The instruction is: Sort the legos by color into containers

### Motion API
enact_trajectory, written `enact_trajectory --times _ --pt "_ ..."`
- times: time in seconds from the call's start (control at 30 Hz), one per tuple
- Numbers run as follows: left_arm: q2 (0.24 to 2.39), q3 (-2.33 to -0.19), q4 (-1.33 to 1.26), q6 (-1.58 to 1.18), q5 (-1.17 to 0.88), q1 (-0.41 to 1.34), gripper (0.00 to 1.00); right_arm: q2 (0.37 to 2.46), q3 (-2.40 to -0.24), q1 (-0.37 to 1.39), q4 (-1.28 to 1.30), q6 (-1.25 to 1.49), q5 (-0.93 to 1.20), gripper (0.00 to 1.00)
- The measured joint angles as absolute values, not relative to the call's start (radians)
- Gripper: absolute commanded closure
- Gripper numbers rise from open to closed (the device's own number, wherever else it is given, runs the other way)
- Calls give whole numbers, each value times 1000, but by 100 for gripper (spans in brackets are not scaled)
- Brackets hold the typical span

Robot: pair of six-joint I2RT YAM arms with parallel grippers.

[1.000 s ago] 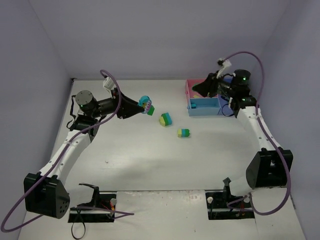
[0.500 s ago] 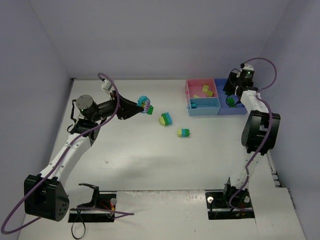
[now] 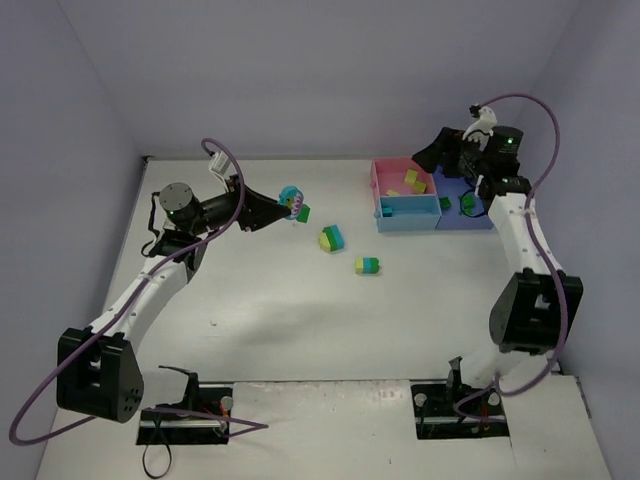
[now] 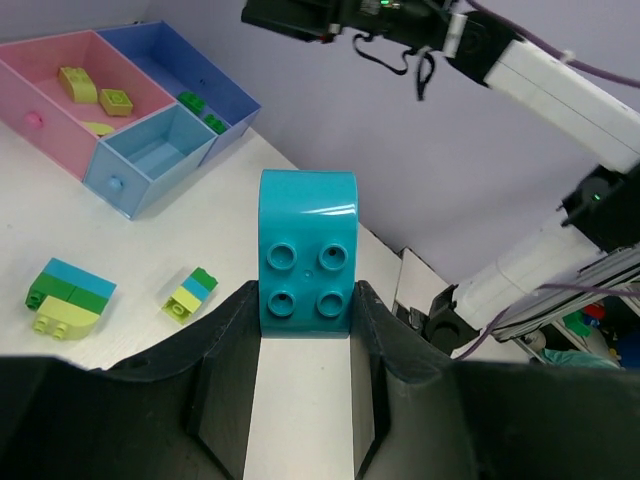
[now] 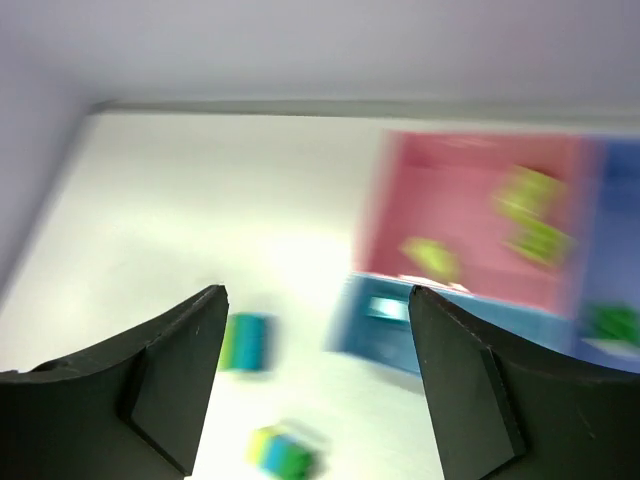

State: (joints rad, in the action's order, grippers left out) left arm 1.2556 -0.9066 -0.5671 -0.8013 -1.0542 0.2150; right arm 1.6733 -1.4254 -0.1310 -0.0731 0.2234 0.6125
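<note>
The desk (image 3: pixel 300 300) carries everything; at its far right corner sit the joined containers: the darker blue tray (image 3: pixel 470 220), the pink tray (image 3: pixel 377 178) and the light blue tray (image 3: pixel 405 220); green bricks (image 3: pixel 467 203) lie in the darker blue one, yellow-green bricks (image 3: pixel 412 180) in the pink one, and a cyan brick in the light blue one.

The right fingers (image 5: pixel 315 297) hover above the trays, spread apart with nothing between them; their own view is blurred. The left fingers (image 4: pixel 305 295) hang over the desk well left of the trays, closed on a cyan brick (image 4: pixel 307 252) with its studs toward the camera.

A larger three-colour piece (image 3: pixel 331 238) and a smaller three-colour piece (image 3: pixel 368 265) lie on the open desk; a single green brick (image 3: pixel 302 213) sits just beside the left fingers.

The likely risks: the cyan brick is pinched only near its lower end, so a quick swing could tilt or shed it; the light blue tray shares walls with both neighbours, so an off-centre release could land it in the wrong colour; the right arm sits over the trays, so the arms could meet there; the stacked pieces probably need splitting before they are dropped.
</note>
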Motion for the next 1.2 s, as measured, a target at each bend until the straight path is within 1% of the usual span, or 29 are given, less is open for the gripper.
enact_trajectory --times 0.1,0.23,0.47,0.73,0.87,0.97,1.0,1.07,1.1,1.13,1.2 --pt "1286 -934 -581 -816 -1056 215 100 1557 -1385 -17 -130 243 784 29" --pt "1304 -965 -610 -847 -1059 215 100 1480 -1322 186 -208 274 1026 28" --pt "1300 -988 -649 -876 -1074 223 100 1477 -1287 355 -221 271 1163 27" --pt "1255 -988 -627 -864 -1076 273 100 1484 -1312 432 -224 264 1205 30" --pt "1240 -988 -626 -860 -1076 303 100 1489 -1328 458 -228 261 1206 35" --pt "1240 -988 -616 -847 -1076 323 100 1498 -1340 469 -228 260 1212 44" --pt "1240 -988 -611 -844 -1074 327 100 1502 -1345 473 -228 260 1213 54" --pt "1240 -988 -603 -836 -1071 330 100 1505 -1346 474 -228 258 1217 64" --pt "1240 -988 -599 -832 -1069 331 100 1506 -1347 476 -228 258 1221 76" --pt "1240 -988 -599 -828 -1071 331 100 1506 -1347 477 -226 256 1222 82" --pt "1235 -989 -599 -813 -1075 330 100 1506 -1347 477 -223 265 1228 90"
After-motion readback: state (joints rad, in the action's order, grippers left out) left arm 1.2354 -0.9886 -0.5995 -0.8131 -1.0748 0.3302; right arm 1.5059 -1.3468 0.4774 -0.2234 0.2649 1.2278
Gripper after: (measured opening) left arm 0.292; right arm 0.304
